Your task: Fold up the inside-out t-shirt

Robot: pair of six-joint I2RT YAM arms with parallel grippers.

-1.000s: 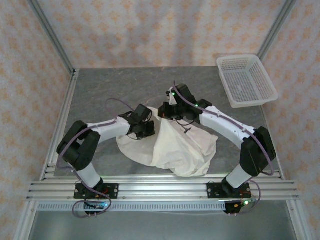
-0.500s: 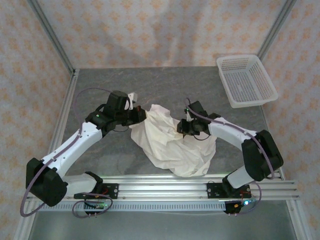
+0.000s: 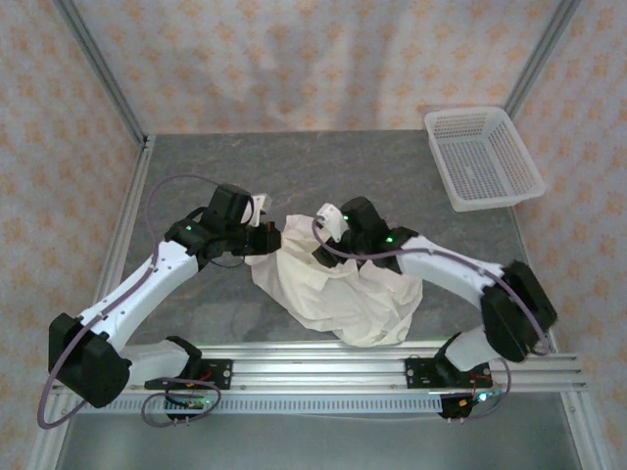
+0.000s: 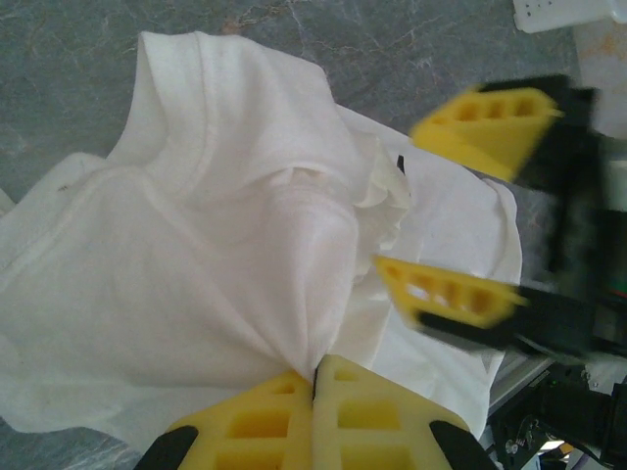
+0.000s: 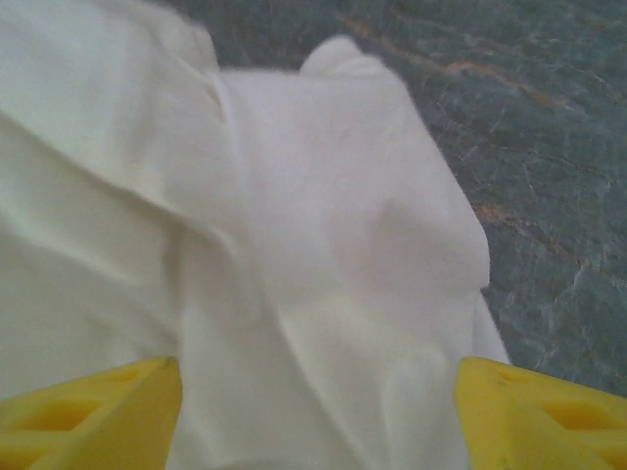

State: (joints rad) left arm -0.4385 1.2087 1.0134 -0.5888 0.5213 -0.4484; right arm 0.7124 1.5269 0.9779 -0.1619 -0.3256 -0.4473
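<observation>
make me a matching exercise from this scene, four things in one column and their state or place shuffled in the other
Things
1. left gripper
2. right gripper
3. t-shirt
4. mesh basket

States or places
A. jaws wide apart over white cloth
B. at the far right, apart from everything else
C. pinched shut on a bunch of cloth
D. crumpled in a heap in the middle

Pairs: 1-C, 2-A, 3-D, 4-B
</observation>
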